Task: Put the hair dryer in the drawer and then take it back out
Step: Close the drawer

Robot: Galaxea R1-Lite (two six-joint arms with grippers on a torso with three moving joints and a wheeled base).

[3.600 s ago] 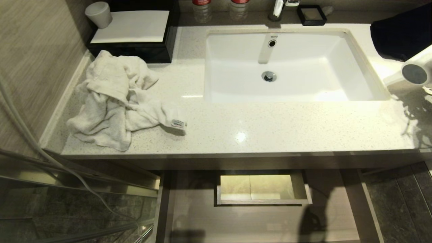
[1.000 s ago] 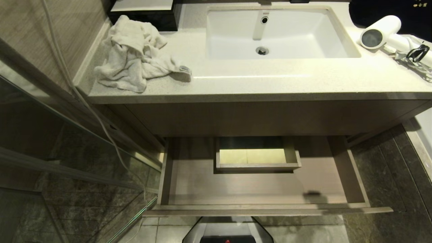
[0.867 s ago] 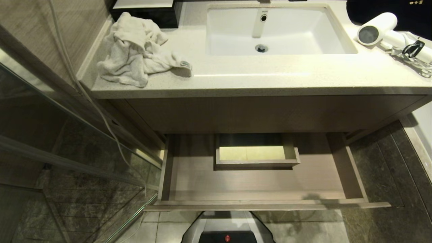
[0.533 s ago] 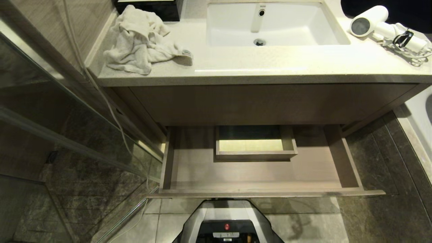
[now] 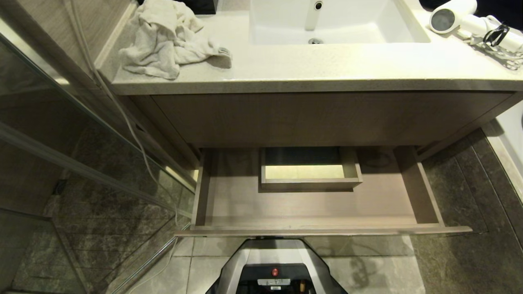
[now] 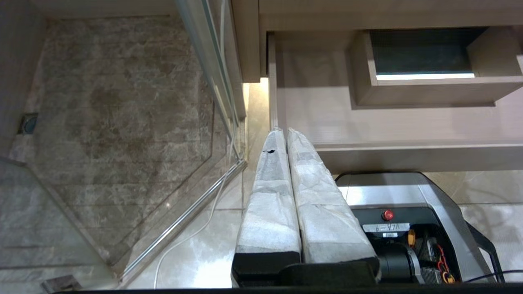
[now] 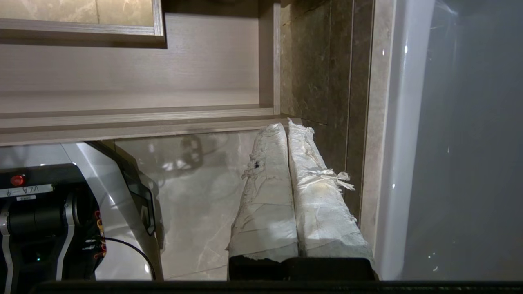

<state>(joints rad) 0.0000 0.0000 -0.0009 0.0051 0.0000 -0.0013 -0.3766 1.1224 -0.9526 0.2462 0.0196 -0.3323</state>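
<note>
The white hair dryer [image 5: 457, 14] lies on the counter at the far right, beside the sink, its dark round opening facing me and its cord bundled next to it. The wood-grain drawer [image 5: 318, 204] stands pulled out below the counter, nothing in it but a boxed cut-out [image 5: 310, 171]. Neither arm shows in the head view. My left gripper [image 6: 284, 132] is shut and empty, low by the drawer's [image 6: 408, 122] front left corner. My right gripper [image 7: 286, 124] is shut and empty, near the drawer's [image 7: 163, 102] front right corner, above the floor.
A crumpled white towel [image 5: 163, 36] lies on the counter's left. The sink [image 5: 367, 28] is in the middle. A glass shower panel [image 5: 81, 163] and a cable stand at the left, a white tub edge [image 7: 400, 143] at the right. My base [image 5: 278, 269] sits before the drawer.
The head view has tilted down and pulled back: counter and sink slid up the picture, the whole open drawer and my base came into view. The hair dryer has not moved on the counter.
</note>
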